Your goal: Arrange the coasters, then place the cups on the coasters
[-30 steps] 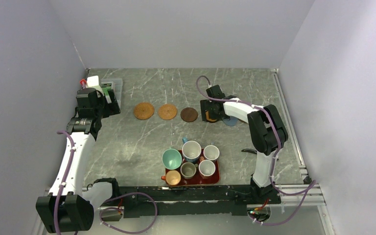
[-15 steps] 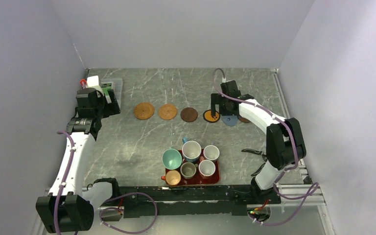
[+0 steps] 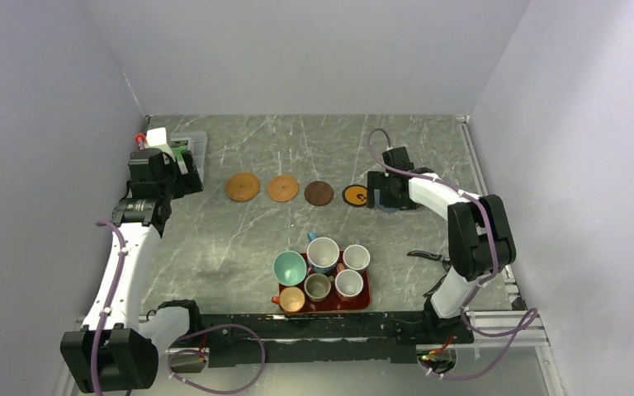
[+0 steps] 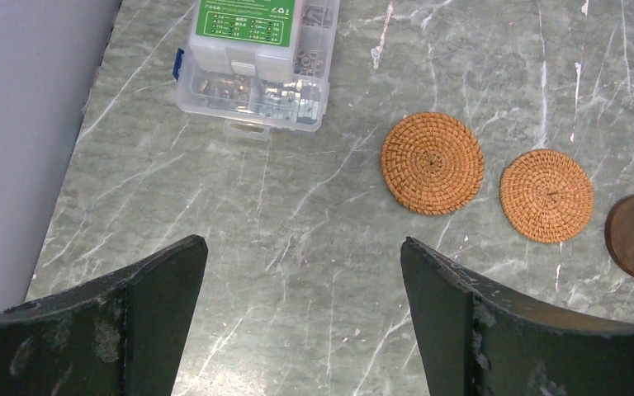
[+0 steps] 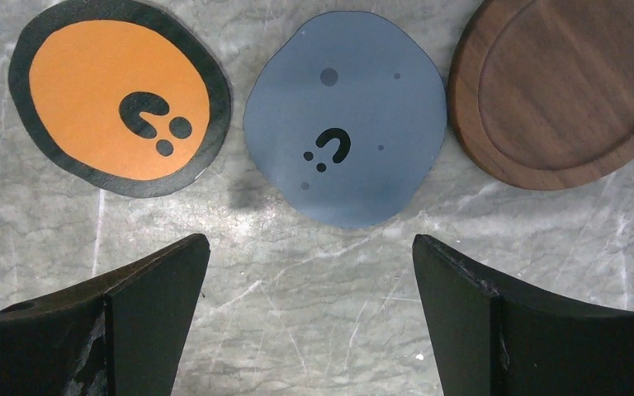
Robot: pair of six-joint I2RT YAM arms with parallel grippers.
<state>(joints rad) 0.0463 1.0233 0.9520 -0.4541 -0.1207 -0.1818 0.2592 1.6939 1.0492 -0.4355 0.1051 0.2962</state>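
Both sets of jaws gape, empty. The right gripper (image 5: 307,243) hangs by the blue-grey coaster (image 5: 345,140), which lies between the black-rimmed orange coaster (image 5: 120,95) and a dark wooden coaster (image 5: 561,87). The left gripper (image 4: 304,243) is at far left.

Soft, even light, seemingly from above, fills the pale-walled enclosure, keeping the marbled table (image 3: 239,239) bright and shadows under the arms faint. In the right wrist view the blue-grey coaster (image 5: 345,140) is pin-sharp; one small, blurred smudge of shadow lies on the table just beside its lower-left edge. Below the coaster the right claw (image 5: 307,243) reads near-black, scuffs barely showing. The left wrist view is equally crisp, the left claw (image 4: 304,243) likewise underexposed.
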